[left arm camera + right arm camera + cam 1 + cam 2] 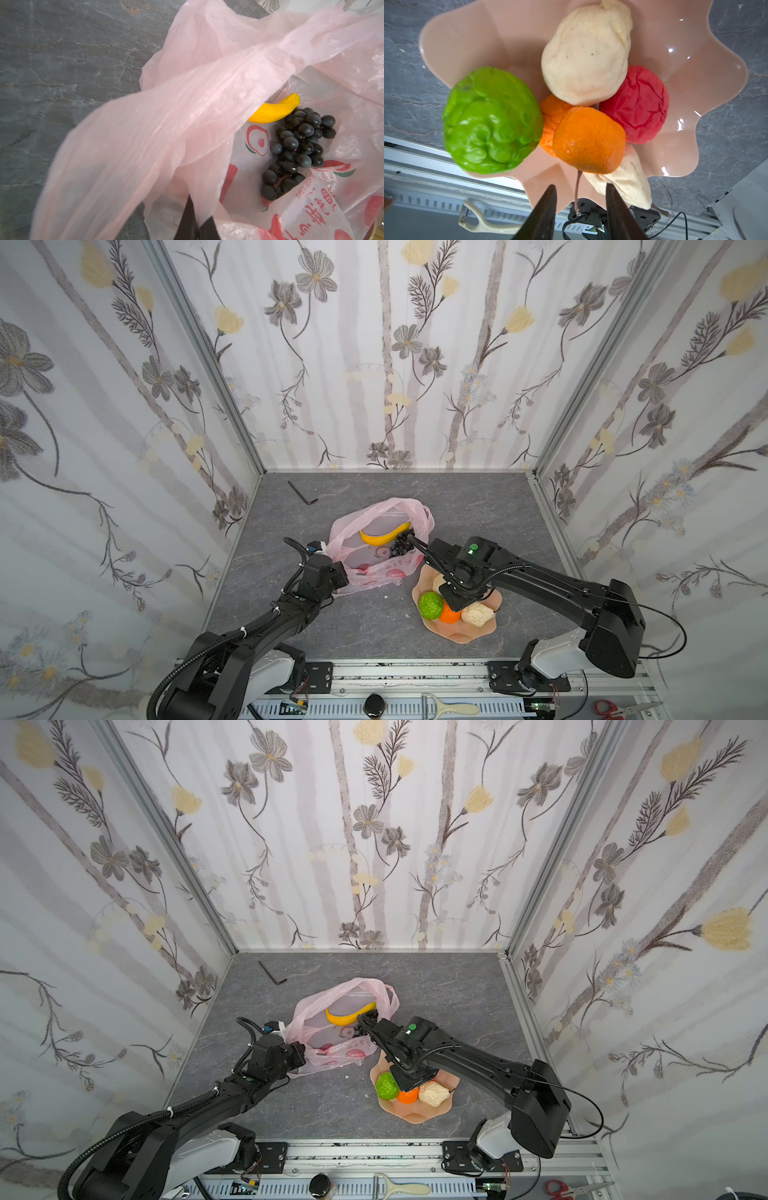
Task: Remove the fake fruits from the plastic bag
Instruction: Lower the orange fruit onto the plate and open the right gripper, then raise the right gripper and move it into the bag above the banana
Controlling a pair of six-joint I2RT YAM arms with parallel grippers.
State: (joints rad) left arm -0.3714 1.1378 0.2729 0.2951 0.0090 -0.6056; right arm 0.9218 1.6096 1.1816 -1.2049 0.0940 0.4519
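Left wrist view shows the left gripper [197, 226] clenched, its two black fingers pressed together on a fold of the plastic bag [187, 108], whose pale-pink film rises from them as a broad strip. In both top views this arm sits at the bag's near left corner, and the mouth stands open upward. Inside, on the printed lower film, lies the banana [384, 534], its long axis running across the view from left to right. Touching its right end is the grape bunch [402, 544], which trails from the banana's tip toward the robot. Just beside the bag on the right stands the scalloped dish [457, 638], holding the green fruit [430, 605], an orange fruit [588, 139], a beige fruit [478, 614] and, seen from the right wrist, the red fruit [635, 104]. The right gripper [580, 190] hangs over that dish with its jaws parted and nothing clasped, the orange fruit lying on the pile just beyond its tips. I judge that the two pieces not yet out lie to the left of this gripper and farther from the robot, the grapes the nearer of the pair. The right arm is both free and closer, so it would reach in over the bag's right rim while the left holds the film
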